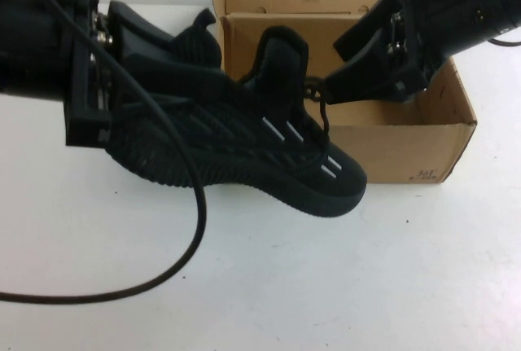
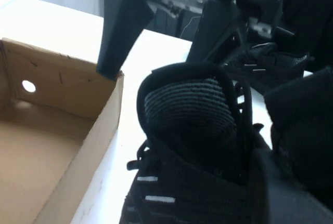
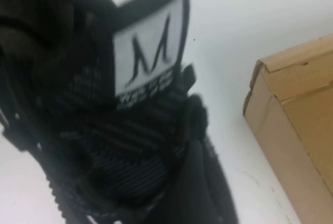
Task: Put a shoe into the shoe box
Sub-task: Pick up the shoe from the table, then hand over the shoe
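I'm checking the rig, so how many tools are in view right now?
2. The left tool grips the shoe at its heel, left of the shoe box. The right tool hangs open over the laces, by the box's front wall. None looks hidden.

White table, shoe box, black cable

Shoe: matt knit cloth. Shoe box: plain brown cardboard.
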{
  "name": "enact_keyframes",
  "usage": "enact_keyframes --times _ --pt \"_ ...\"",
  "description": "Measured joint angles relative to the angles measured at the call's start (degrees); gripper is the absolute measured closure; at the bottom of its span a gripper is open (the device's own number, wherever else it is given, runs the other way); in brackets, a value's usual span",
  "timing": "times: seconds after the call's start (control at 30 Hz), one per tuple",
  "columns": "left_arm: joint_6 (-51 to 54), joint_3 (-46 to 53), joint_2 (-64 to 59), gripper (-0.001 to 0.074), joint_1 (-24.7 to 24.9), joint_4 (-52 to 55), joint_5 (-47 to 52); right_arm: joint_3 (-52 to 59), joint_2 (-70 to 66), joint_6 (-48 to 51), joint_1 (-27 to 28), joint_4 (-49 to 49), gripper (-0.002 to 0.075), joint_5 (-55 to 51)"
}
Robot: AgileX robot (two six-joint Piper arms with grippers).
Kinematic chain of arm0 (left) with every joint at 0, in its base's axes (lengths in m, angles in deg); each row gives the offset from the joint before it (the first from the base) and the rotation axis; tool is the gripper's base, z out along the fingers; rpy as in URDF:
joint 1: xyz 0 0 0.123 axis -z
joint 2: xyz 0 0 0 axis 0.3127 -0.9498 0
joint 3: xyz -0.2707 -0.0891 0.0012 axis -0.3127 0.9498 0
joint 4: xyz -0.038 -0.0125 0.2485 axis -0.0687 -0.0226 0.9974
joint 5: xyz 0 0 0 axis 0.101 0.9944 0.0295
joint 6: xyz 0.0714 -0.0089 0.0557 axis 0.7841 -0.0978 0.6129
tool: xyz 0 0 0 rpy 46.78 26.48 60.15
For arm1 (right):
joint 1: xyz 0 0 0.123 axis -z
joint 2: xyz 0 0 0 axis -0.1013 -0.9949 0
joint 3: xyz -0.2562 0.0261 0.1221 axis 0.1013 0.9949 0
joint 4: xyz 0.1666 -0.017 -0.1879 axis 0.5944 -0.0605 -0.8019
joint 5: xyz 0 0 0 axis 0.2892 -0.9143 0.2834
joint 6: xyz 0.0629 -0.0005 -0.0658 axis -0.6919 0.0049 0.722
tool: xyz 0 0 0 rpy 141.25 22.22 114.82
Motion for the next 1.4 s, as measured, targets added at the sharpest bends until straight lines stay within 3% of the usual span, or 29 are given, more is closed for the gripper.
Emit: enact_keyframes --times 0.53,0.9,1.23,1.33,1.4 --pt "0.43 -3.51 0.00 0.0671 0.00 7.23 0.46 0.00 5.86 6.94 -3.28 -1.86 0.0211 -0.13" --pt "3.59 -3.51 0.00 0.0671 3.21 7.31 0.55 6.83 7.54 17.25 -3.28 5.71 0.0237 -0.13" --pt "3.83 -3.59 0.00 0.0671 4.43 7.31 0.68 7.86 7.66 19.55 -3.28 7.86 0.0282 -0.13" --pt "3.83 -3.59 0.00 0.0671 4.43 7.31 0.68 7.86 7.90 19.63 -3.98 6.51 0.0258 0.01" --pt "3.83 -3.59 0.00 0.0671 4.43 7.31 0.68 7.86 8.11 19.63 -5.50 4.98 0.0195 0.11"
